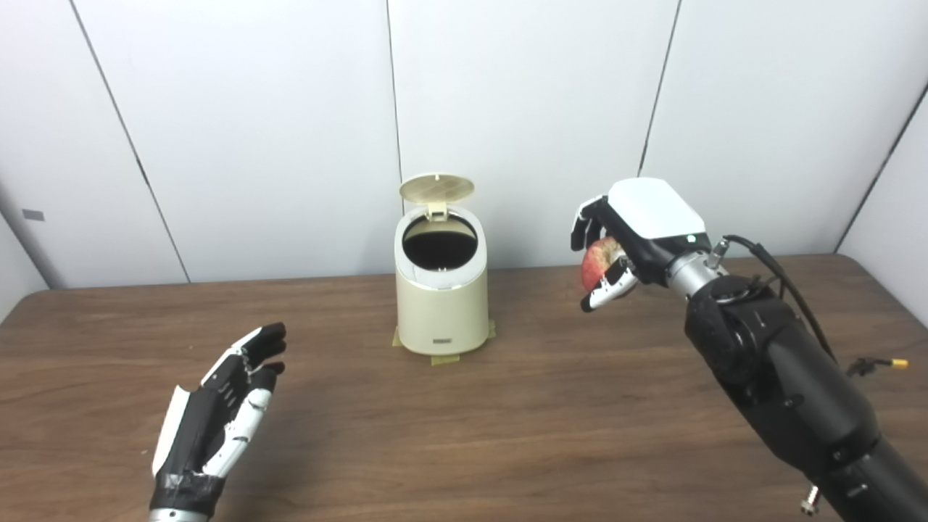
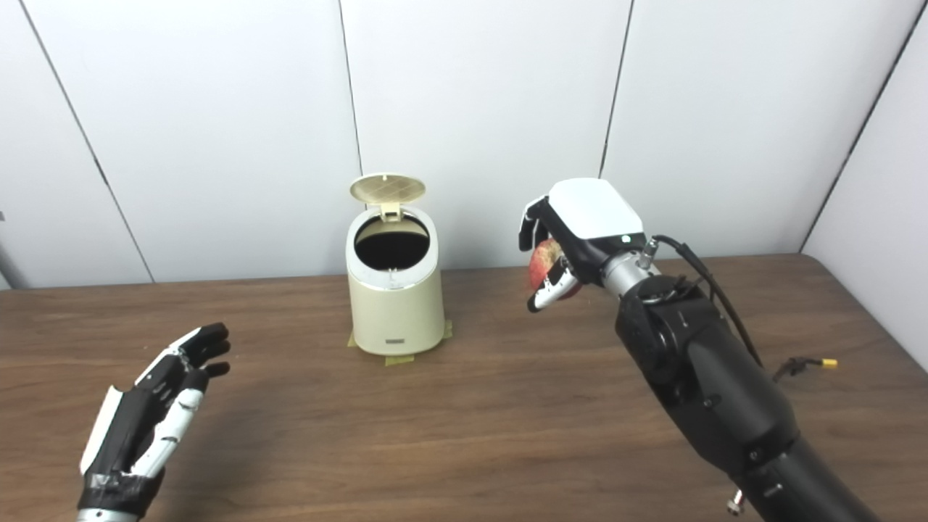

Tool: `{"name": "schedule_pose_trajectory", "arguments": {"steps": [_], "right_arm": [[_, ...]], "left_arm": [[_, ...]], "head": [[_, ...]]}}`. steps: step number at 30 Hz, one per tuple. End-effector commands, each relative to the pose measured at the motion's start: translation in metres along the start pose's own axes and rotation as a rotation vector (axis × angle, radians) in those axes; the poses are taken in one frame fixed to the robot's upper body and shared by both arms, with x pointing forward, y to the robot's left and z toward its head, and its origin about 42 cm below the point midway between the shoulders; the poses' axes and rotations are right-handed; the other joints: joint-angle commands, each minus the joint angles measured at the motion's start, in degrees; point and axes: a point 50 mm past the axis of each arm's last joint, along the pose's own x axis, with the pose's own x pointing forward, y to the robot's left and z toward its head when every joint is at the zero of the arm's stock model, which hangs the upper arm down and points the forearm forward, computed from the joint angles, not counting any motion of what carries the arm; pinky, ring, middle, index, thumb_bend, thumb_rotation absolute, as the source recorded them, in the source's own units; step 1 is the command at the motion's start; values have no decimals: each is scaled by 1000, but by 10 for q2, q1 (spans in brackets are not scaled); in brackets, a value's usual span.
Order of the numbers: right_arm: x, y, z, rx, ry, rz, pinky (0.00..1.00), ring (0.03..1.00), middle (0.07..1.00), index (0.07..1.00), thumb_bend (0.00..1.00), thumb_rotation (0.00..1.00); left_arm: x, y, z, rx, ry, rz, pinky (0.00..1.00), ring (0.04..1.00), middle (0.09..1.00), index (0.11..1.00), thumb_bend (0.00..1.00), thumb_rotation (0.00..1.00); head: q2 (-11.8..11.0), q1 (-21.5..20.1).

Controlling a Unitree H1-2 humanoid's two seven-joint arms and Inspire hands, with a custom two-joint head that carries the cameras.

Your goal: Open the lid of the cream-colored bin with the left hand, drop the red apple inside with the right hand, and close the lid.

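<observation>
Cream-coloured round plastic bin (image 1: 441, 304) w/ lid (image 1: 436, 188) up, right hand (image 1: 632, 239) clamped on red apple (image 1: 599, 262) beside it, left hand (image 1: 217, 413) fingers apart, empty, over brown wooden table (image 1: 507, 435)

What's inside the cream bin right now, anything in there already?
The bin stands with its lid up. Through the opening only a dark interior shows; its bottom is hidden in shadow, so contents cannot be told. The apple is outside, held in the right hand.
</observation>
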Motion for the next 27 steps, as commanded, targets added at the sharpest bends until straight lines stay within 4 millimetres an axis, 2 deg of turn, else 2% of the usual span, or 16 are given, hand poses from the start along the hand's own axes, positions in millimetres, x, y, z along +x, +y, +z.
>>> {"name": "schedule_pose_trajectory", "arguments": {"steps": [1, 3, 5, 11, 14, 19, 21, 23, 27], "right_arm": [[4, -33, 14, -54, -81, -99, 249, 398, 507, 494, 517, 0], [2, -36, 25, -55, -117, -109, 227, 385, 489, 501, 518, 0], [0, -39, 38, -32, -164, -126, 293, 422, 546, 466, 513, 0], [-4, -45, 72, 15, -285, -191, 298, 410, 568, 463, 509, 0], [-3, -46, 82, 21, -318, -215, 293, 404, 569, 465, 508, 0], [8, -45, 98, 24, -401, -274, 319, 422, 572, 449, 508, 0], [13, -43, 103, 43, -426, -293, 381, 431, 572, 447, 509, 0], [18, -41, 106, 67, -443, -308, 338, 425, 570, 457, 509, 0], [31, -35, 111, 73, -463, -357, 321, 420, 567, 466, 509, 0]], "left_arm": [[12, 2, 11, 13, -79, 11, 793, 856, 867, 836, 414, 627], [12, 1, 10, 4, -74, 13, 792, 856, 867, 837, 421, 625], [13, 1, 10, -6, -70, 17, 799, 861, 870, 838, 419, 617], [13, -1, 9, 6, -67, 18, 794, 858, 865, 831, 418, 612], [13, -2, 8, 7, -68, 17, 794, 857, 863, 829, 413, 616], [13, -4, 10, 16, -66, 16, 790, 856, 864, 830, 383, 614], [13, -5, 10, 17, -66, 19, 779, 852, 860, 828, 376, 609], [13, -6, 10, 20, -66, 20, 777, 850, 860, 828, 373, 614], [12, -7, 11, 18, -64, 23, 786, 850, 858, 826, 384, 621]], "head": [[0, -1], [0, -1], [0, 0], [-3, -1], [-4, 1], [-6, 4], [-6, 6], [-6, 7], [-7, 8]]}}
